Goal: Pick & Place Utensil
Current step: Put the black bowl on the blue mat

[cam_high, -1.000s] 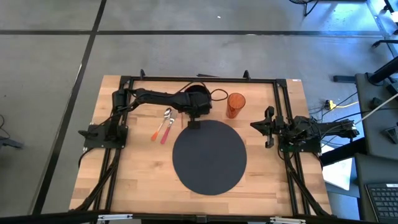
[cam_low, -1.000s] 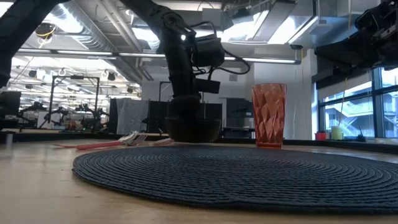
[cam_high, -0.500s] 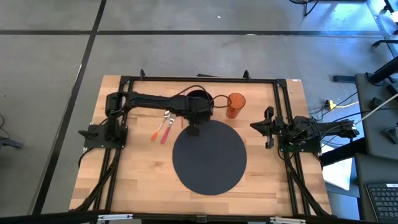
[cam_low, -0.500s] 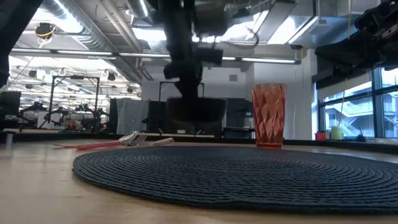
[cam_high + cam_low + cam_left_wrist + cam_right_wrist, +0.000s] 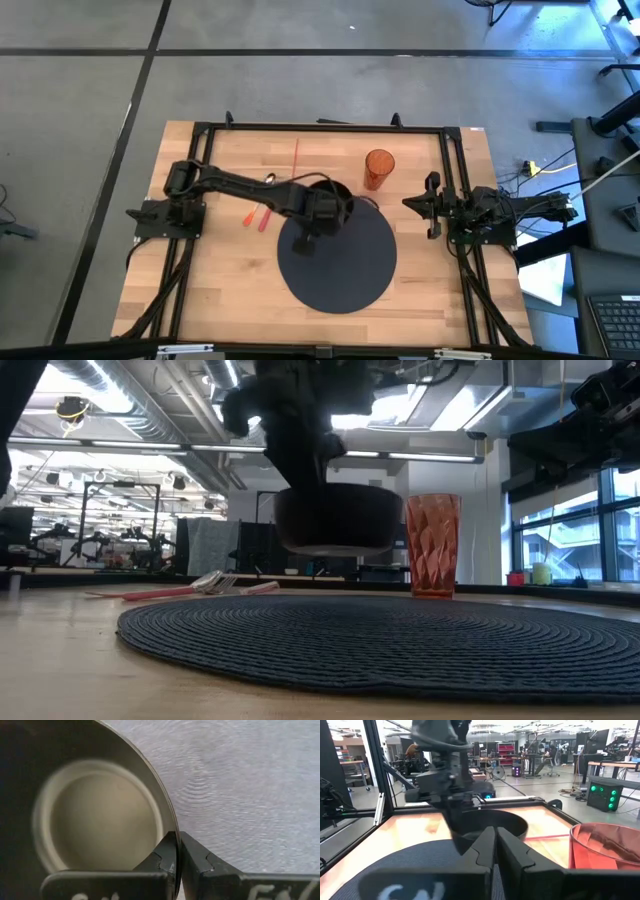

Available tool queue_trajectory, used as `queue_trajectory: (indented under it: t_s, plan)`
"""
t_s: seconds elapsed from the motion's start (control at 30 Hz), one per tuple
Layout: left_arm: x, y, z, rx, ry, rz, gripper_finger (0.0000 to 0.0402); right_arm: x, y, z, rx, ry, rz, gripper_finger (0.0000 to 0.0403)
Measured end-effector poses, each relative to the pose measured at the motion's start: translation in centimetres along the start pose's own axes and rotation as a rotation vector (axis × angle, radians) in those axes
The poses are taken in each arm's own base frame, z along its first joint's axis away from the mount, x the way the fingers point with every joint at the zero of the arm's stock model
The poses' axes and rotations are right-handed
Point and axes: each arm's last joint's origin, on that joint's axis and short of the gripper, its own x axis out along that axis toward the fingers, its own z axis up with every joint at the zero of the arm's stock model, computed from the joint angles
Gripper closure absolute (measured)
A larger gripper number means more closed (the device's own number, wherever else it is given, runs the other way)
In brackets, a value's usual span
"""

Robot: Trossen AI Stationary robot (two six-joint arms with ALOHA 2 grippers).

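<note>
Round dark woven mat (image 5: 400,645) nearest in low view, flat on wooden table (image 5: 220,290). Above mat's left-rear edge: dark bowl (image 5: 335,520), lifted clear of mat, rim pinched betw. fingers of left gripper (image 5: 177,856), fingers pressed onto rim. Just behind mat's left: utensils w/ red/pink handles (image 5: 190,591) lying on table, untouched, partly hidden under left arm in high view. Farther back, right of bowl: orange tumbler (image 5: 432,546), upright. Right gripper (image 5: 494,851) parked at table's right edge, fingers pressed together, holding nothing.
</note>
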Motion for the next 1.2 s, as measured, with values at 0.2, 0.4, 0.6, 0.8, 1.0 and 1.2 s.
queue_trajectory:
  t_s: [0.2, 0.4, 0.6, 0.8, 1.0, 1.2]
  plan:
    - [-0.2, -2.1, 1.3, 0.066, -0.088, 0.000, 0.0398, 0.0, 0.0, 0.0, 0.002, 0.000, 0.000, 0.0384]
    - [-0.3, -3.9, 1.7, 0.132, -0.120, -0.063, 0.0398, 0.0, 0.0, 0.0, 0.003, -0.001, 0.000, 0.0384]
    - [-0.1, -5.6, 2.3, 0.160, -0.161, -0.073, 0.0398, 0.0, 0.0, 0.0, 0.003, 0.000, 0.000, 0.0384]
    - [1.6, -7.9, 2.5, 0.242, -0.132, -0.094, 0.0398, 0.0, 0.0, 0.0, -0.001, 0.000, 0.000, 0.0384]
    - [2.0, -8.9, 2.7, 0.278, -0.133, -0.094, 0.0398, 0.0, 0.0, 0.0, -0.001, 0.000, 0.000, 0.0384]
    - [2.0, -9.0, 2.8, 0.267, -0.145, -0.093, 0.0398, 0.0, 0.0, 0.0, -0.001, 0.000, 0.000, 0.0384]
